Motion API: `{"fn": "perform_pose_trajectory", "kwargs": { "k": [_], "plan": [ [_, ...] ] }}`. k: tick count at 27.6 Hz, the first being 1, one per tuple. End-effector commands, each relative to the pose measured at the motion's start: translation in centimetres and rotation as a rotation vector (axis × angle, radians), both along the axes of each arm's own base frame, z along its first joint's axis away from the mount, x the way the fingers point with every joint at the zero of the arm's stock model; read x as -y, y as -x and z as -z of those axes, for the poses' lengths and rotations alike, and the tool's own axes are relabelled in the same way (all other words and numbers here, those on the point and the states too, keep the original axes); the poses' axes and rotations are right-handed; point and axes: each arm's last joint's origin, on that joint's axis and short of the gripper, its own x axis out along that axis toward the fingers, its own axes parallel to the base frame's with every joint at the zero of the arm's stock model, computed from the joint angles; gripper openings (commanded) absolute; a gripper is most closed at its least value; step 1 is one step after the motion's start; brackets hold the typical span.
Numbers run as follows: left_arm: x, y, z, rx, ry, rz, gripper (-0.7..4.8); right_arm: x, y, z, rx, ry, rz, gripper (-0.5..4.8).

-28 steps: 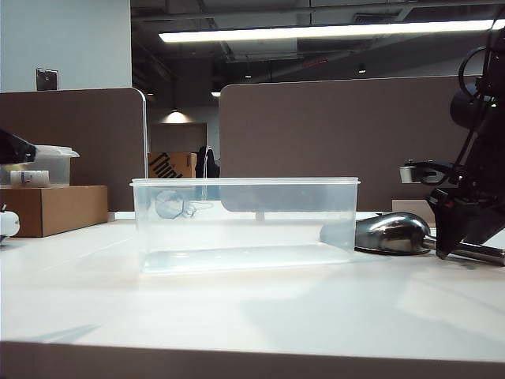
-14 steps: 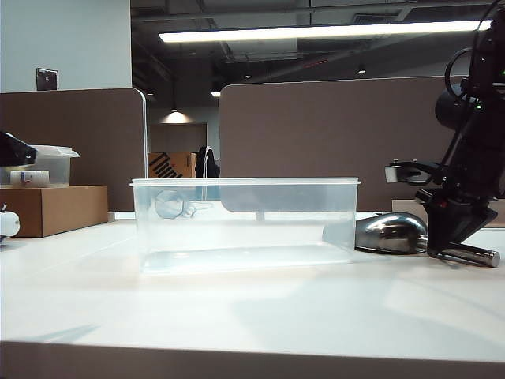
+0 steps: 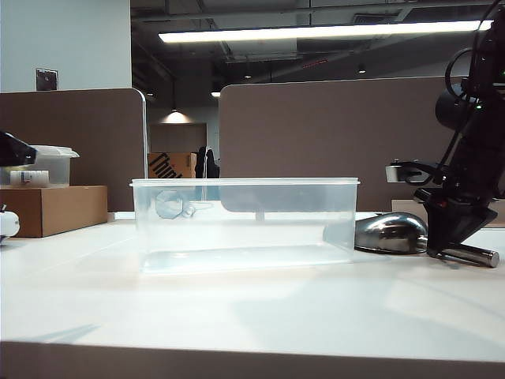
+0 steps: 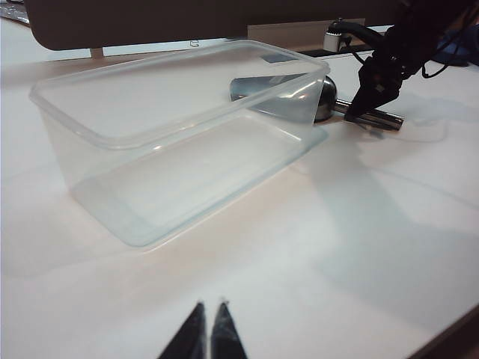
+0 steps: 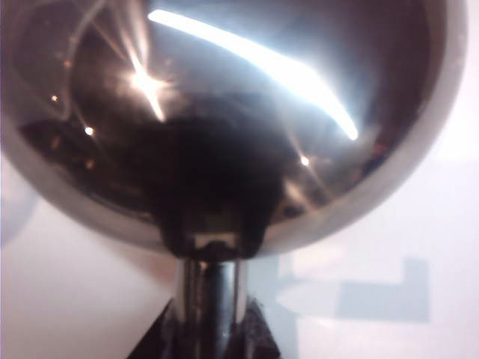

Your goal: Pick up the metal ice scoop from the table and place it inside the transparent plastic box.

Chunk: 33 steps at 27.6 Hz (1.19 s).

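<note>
The metal ice scoop (image 3: 392, 234) lies on the white table (image 3: 252, 308) just right of the transparent plastic box (image 3: 245, 223). Its handle (image 3: 471, 254) points right. My right gripper (image 3: 443, 251) is down on that handle, fingers closed against both sides of it. In the right wrist view the scoop's shiny bowl (image 5: 224, 112) fills the picture and the handle (image 5: 213, 292) runs between the dark fingers (image 5: 258, 333). The left wrist view shows the box (image 4: 179, 134), the scoop (image 4: 329, 101) behind it, and my left gripper (image 4: 209, 307) shut and empty over bare table.
A brown cardboard box (image 3: 51, 209) stands at the far left with a small clear lidded tub (image 3: 47, 166) on top. Brown partition panels (image 3: 331, 134) rise behind the table. The left arm's dark end (image 3: 12, 148) shows at the left edge.
My right gripper has shifted a little left along the handle and closed on it. The handle's free end now shows to its right. The scoop and the box have stayed put.
</note>
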Motion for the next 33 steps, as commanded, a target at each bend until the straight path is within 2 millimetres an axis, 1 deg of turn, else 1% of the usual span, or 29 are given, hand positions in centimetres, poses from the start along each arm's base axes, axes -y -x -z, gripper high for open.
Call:
{"fn": "perform_pose_trajectory", "kwargs": {
  "k": [1,4,8,13,17,21,25,27,31,33],
  "plan": [
    [0.0,0.0,-0.1,0.006,0.004,0.0,0.21,0.0,0.3,-1.3,0.029,0.007,0.022,-0.06],
    [0.0,0.0,-0.1,0.007,0.005,0.0,0.21,0.0,0.4,-3.5,0.125,-0.007,0.044,-0.06],
    [0.0,0.0,-0.1,0.007,0.005,-0.001,0.21,0.1,0.7,-7.0,0.282,-0.044,0.085,-0.06],
    [-0.2,-0.1,-0.1,0.006,0.004,-0.023,0.21,-0.1,1.1,-10.2,0.373,-0.075,0.073,-0.06],
    [-0.5,-0.4,-0.1,0.006,0.004,-0.062,0.21,-0.6,1.3,-11.6,0.386,-0.15,0.012,-0.06],
    [-1.0,-0.6,-0.1,0.008,0.004,-0.115,0.21,-1.9,1.4,-12.9,0.404,-0.257,-0.092,-0.06],
    [-1.6,-0.9,-0.1,0.008,0.004,-0.178,0.21,-4.1,1.6,-13.7,0.416,-0.334,-0.209,-0.06],
    [-1.9,-1.1,-0.1,0.008,0.004,-0.209,0.21,-5.6,1.9,-13.9,0.424,-0.352,-0.289,-0.06],
    [-2.5,-1.3,-0.1,0.008,0.004,-0.271,0.21,-8.1,2.6,-14.2,0.434,-0.369,-0.415,-0.06],
    [-2.7,-1.4,-0.1,0.008,0.004,-0.296,0.21,-9.0,2.9,-14.2,0.426,-0.378,-0.451,-0.06]
  ]
}}
